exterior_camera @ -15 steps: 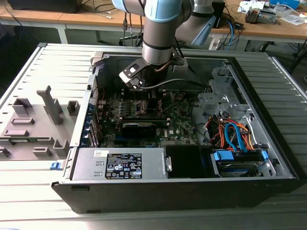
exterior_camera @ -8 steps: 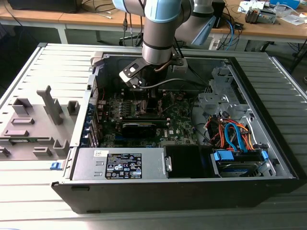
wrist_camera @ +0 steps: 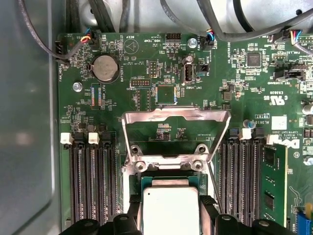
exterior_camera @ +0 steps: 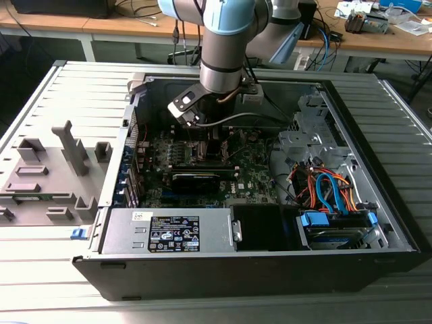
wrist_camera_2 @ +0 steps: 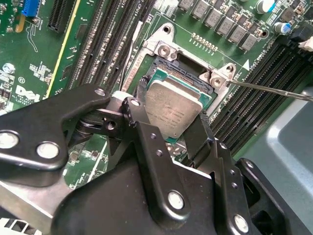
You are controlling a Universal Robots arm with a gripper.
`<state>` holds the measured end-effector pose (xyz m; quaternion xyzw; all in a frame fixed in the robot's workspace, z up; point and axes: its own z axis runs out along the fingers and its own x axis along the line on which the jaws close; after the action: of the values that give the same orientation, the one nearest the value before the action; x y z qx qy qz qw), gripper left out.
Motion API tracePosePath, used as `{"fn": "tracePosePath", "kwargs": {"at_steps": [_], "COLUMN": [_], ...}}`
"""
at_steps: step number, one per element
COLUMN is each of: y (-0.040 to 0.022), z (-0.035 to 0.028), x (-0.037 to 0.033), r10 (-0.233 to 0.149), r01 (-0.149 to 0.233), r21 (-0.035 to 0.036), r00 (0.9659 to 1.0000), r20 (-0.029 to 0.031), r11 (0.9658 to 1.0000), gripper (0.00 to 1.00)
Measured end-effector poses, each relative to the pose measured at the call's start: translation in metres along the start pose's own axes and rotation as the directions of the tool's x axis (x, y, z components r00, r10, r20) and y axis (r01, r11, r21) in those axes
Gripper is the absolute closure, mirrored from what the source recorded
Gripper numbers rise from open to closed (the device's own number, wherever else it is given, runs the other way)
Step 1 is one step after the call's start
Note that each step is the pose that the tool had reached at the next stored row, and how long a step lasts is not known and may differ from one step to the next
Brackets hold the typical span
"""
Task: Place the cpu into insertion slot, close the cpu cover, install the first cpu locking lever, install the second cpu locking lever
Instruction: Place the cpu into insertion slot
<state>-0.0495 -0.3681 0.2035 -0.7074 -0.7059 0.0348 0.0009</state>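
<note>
jaws pinch cpu (wrist_camera_2: 173, 110) — cpu cover (wrist_camera: 176, 115) raised

The arm (exterior_camera: 219, 57) is a silver-grey cylinder topped by light blue joint caps (exterior_camera: 209, 13). Behind the jaws, the gripper (wrist_camera_2: 173, 105) is matte black, with flat, round-ended link plates (wrist_camera_2: 146, 161) pinned by silver round-headed rivets (wrist_camera_2: 48, 150). These narrow to thin black fingertips (wrist_camera_2: 142, 84). Further back, a black-and-white bracket (exterior_camera: 185, 106) sits at the wrist, with a grey cable (exterior_camera: 256, 116) arcing away from it.
</note>
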Motion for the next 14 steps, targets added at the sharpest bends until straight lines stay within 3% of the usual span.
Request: {"fn": "tracePosePath", "kwargs": {"at_steps": [7,8,14], "y": [0.0002,0.0001,-0.0002], "z": [0.0046,0.0044,-0.0009], "x": [0.0003,0.0002,-0.0001], "r10": [0.000,0.000,0.000], "r01": [0.000,0.000,0.000], "r21": [-0.0001,0.0000,-0.0002], "r00": [1.0000,1.0000,1.0000], "r20": [-0.0006,-0.0005,-0.0061], "r11": [1.0000,1.0000,1.0000], "gripper": [0.44,0.38,0.38]}}
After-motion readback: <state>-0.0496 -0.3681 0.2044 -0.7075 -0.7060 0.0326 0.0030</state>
